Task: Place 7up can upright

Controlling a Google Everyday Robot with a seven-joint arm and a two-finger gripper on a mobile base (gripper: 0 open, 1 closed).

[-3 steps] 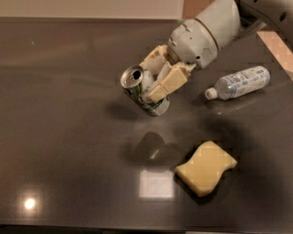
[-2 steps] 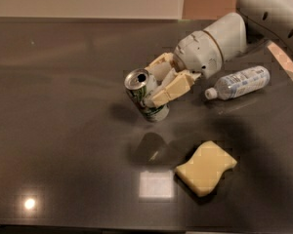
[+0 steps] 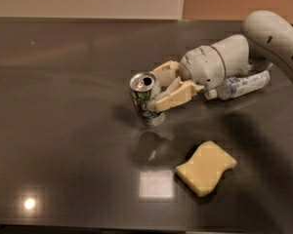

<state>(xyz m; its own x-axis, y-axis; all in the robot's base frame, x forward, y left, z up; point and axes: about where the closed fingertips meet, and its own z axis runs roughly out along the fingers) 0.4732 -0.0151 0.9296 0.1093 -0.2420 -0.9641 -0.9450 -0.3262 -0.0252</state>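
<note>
The 7up can [image 3: 143,101] is silver-white with green markings and an open silver top. It is almost upright, leaning slightly left, near the middle of the dark table [image 3: 63,130]. My gripper [image 3: 160,87] comes in from the right and is opening around the can, one beige finger [image 3: 164,70] behind it and one finger [image 3: 176,96] in front. The can's base is at or just above the tabletop; I cannot tell whether it touches.
A clear plastic water bottle [image 3: 241,85] lies on its side behind my wrist at the right. A yellow sponge [image 3: 205,167] lies in front of the can, to the right. A pale wall runs along the table's far edge.
My gripper has turned and come lower with the can in it. The can has gone from tilted to nearly upright and is closer to the tabletop.
</note>
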